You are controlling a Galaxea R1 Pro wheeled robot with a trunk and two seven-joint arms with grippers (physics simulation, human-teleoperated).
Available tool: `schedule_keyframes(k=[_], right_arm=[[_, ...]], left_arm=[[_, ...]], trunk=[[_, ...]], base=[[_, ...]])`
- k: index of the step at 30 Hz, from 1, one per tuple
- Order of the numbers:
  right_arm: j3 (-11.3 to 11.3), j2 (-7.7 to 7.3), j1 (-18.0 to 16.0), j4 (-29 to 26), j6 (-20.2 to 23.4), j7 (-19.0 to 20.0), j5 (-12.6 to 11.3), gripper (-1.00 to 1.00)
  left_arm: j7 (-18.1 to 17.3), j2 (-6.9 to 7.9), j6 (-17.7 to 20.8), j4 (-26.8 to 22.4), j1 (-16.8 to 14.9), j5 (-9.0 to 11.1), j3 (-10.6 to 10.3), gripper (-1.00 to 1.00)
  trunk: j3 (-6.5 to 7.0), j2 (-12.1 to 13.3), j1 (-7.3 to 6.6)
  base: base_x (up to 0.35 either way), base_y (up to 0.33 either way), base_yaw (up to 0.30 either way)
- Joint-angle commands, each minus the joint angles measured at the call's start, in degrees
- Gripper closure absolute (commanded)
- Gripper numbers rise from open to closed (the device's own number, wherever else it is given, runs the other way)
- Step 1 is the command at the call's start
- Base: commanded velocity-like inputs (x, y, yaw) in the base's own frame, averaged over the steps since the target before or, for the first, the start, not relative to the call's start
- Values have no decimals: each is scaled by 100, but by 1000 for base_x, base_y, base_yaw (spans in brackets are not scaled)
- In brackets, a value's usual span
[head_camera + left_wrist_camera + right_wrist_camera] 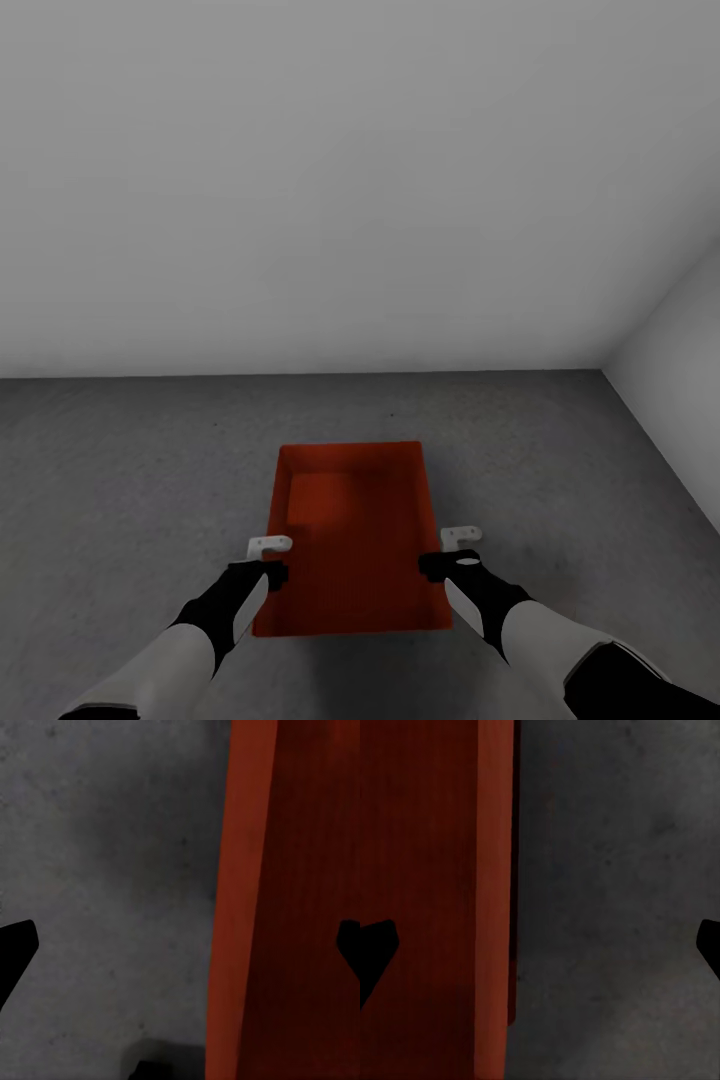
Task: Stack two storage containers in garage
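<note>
The white-grey wall (350,180) is rising behind the concrete floor (120,470). A red-orange storage container (352,540) is sitting on that floor. The left gripper (268,560) and right gripper (450,550) are straddling its side walls, jaws spread wide, gripping nothing.

Bin (350,540): red-orange plastic, matt, smooth plain walls; a faint fine vertical grain shows up close on the wall (292,900).
Floor (120,470): dark grey concrete, mottled, matt, smooth with small specks.
Walls (300,180): plain white-grey, flat matt, unmarked.
Left gripper (268,558), right gripper (450,550): black matt bodies, black smooth fingers, plastic-looking.
</note>
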Motion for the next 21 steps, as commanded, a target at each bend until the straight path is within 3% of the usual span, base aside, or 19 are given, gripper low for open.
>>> schedule_keyframes(k=[1, 21], right_arm=[[47, -2, -2, -13, 36, -37, -32, -100], [50, -2, -2, -13, 36, -37, -32, -100]], left_arm=[[27, -2, 27, -15, 0, 38, 1, -100], [31, 3, 36, -13, 0, 38, 6, -100]], trunk=[[14, 38, -22], [373, 841, -462]], base=[[0, 0, 0], [0, 0, 0]])
